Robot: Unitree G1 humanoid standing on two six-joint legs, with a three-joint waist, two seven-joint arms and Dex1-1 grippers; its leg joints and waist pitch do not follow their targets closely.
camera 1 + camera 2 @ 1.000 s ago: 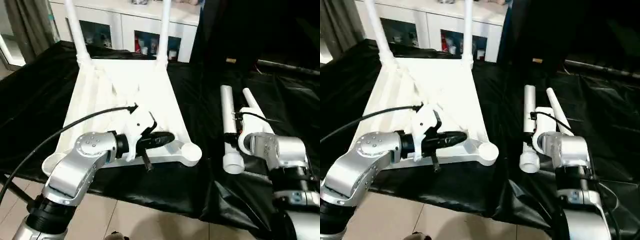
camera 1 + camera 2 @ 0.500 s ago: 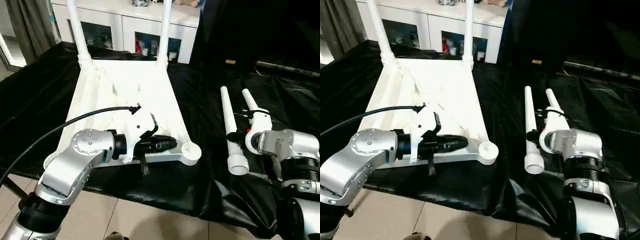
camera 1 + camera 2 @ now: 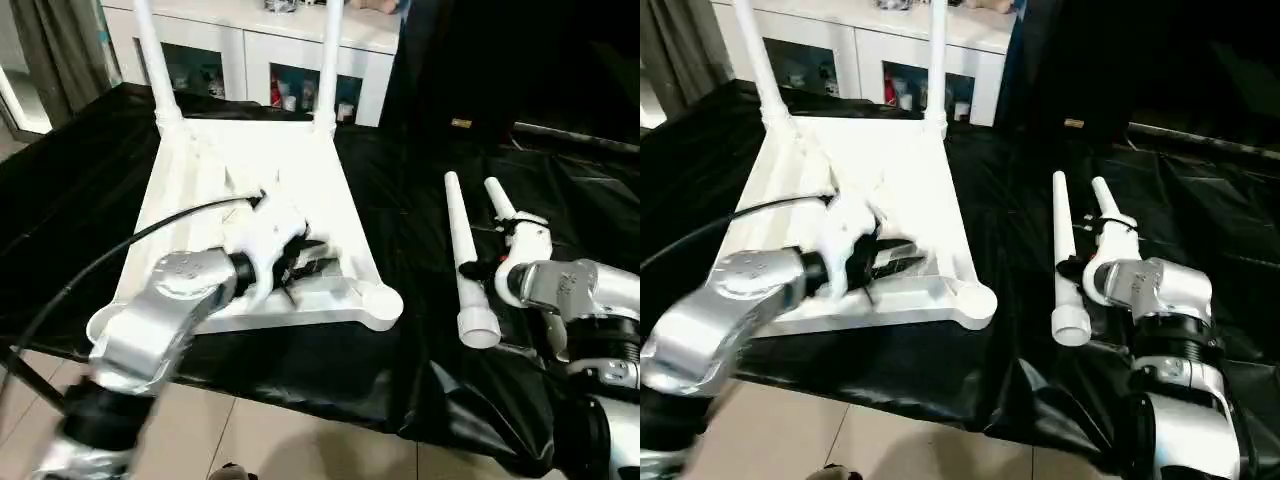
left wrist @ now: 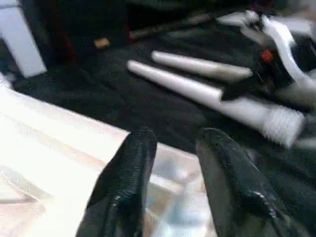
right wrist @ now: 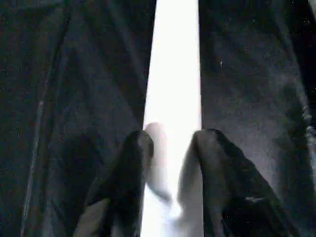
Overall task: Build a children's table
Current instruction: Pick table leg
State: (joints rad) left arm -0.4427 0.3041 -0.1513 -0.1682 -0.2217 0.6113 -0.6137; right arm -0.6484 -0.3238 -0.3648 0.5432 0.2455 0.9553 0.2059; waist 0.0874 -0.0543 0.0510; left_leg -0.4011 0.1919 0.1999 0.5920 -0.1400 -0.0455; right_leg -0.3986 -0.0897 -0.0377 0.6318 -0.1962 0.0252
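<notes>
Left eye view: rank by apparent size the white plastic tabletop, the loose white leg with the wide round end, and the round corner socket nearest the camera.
1. White plastic tabletop
2. Loose white leg
3. Round corner socket

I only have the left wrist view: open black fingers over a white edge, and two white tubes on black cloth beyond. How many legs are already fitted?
Observer: Two. The fitted legs stand upright in the far corner sockets of the upside-down table top.
Operator: Which corner is the left gripper closest to?
Observer: The left gripper is over the underside near the near right socket, which is empty.
Operator: What stands behind the table?
Observer: A white cabinet with glass-fronted shelves.
</notes>
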